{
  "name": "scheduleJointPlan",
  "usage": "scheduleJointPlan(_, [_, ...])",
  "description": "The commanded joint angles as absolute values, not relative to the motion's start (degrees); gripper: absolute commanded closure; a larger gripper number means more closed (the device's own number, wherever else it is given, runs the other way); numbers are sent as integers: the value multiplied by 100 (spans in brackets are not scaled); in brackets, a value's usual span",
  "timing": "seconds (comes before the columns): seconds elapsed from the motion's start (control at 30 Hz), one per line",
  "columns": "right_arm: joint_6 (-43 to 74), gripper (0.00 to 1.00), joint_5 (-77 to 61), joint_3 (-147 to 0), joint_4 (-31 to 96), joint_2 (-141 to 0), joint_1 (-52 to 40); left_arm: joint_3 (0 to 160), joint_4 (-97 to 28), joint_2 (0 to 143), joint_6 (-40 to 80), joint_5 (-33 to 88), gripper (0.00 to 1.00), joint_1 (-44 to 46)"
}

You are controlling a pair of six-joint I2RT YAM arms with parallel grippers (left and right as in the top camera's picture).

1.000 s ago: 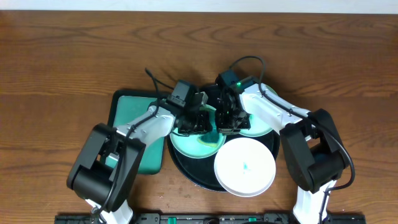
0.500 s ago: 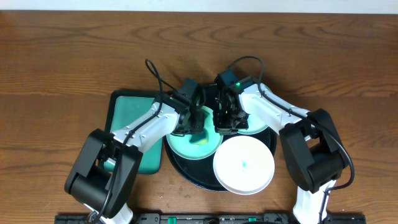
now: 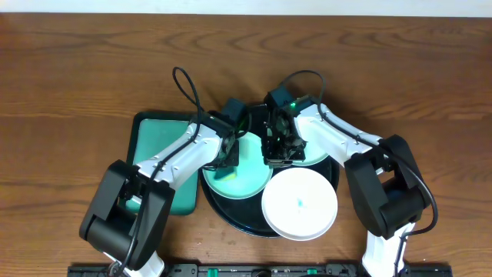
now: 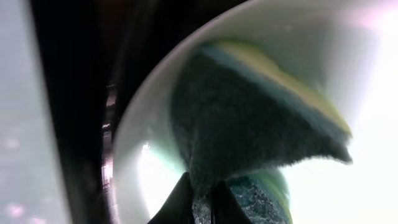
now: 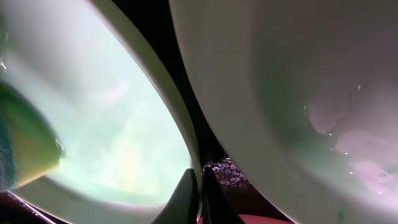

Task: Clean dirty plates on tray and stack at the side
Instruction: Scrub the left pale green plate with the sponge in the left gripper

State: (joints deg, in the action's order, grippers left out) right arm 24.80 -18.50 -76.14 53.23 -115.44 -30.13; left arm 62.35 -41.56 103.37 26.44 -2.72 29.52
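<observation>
The black tray (image 3: 231, 218) holds three plates. My left gripper (image 3: 229, 158) is shut on a green and yellow sponge (image 4: 249, 124) and presses it on the left mint green plate (image 3: 250, 183), whose rim shows in the left wrist view (image 4: 134, 155). My right gripper (image 3: 275, 154) is shut on that plate's right rim (image 5: 180, 118), fingertips (image 5: 198, 194) pinching it. The second mint green plate (image 3: 319, 158) lies to the right under the right arm. The white plate (image 3: 300, 204), with a teal smear at centre, overlaps the tray's front.
A teal rectangular tray (image 3: 157, 138) lies left of the black tray, partly under the left arm. Bare wooden table (image 3: 92, 69) surrounds everything. Both arms crowd over the middle of the black tray.
My left gripper has slid the sponge leftward across the mint green plate. That plate and the white plate have shifted slightly left. My right gripper has stayed on the rim.
</observation>
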Motion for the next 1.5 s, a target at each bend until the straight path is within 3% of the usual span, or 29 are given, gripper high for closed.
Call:
scheduleJointPlan(0.0, [2370,99,-1651,-7594,5485,-11614,-2993,5736,-4698,10770,2880,-1999,93,2659])
scheduleJointPlan(0.13, [2373,99,-1651,-7594,5481,-11614,-2993,5736,-4751,10770,2578,-1271,93,2659])
scheduleJointPlan(0.37, [2370,99,-1653,-7594,5481,-11614,-2993,5736,-4375,10770,1299,2259,93,2692])
scheduleJointPlan(0.53, [2351,99,-1656,-7594,5485,-11614,-2993,5736,-3701,10770,1118,3704,92,2880])
scheduleJointPlan(1.03, [2351,99,-1704,-7594,5612,-11614,-2993,5736,-2265,10770,1404,4405,93,2980])
scheduleJointPlan(1.27, [2346,99,-1702,-7594,5778,-11614,-2993,5747,-2078,10770,2182,2893,93,2718])
scheduleJointPlan(1.47, [2351,99,-1702,-7594,5811,-11614,-2993,5907,-2936,10543,2331,1752,93,2418])
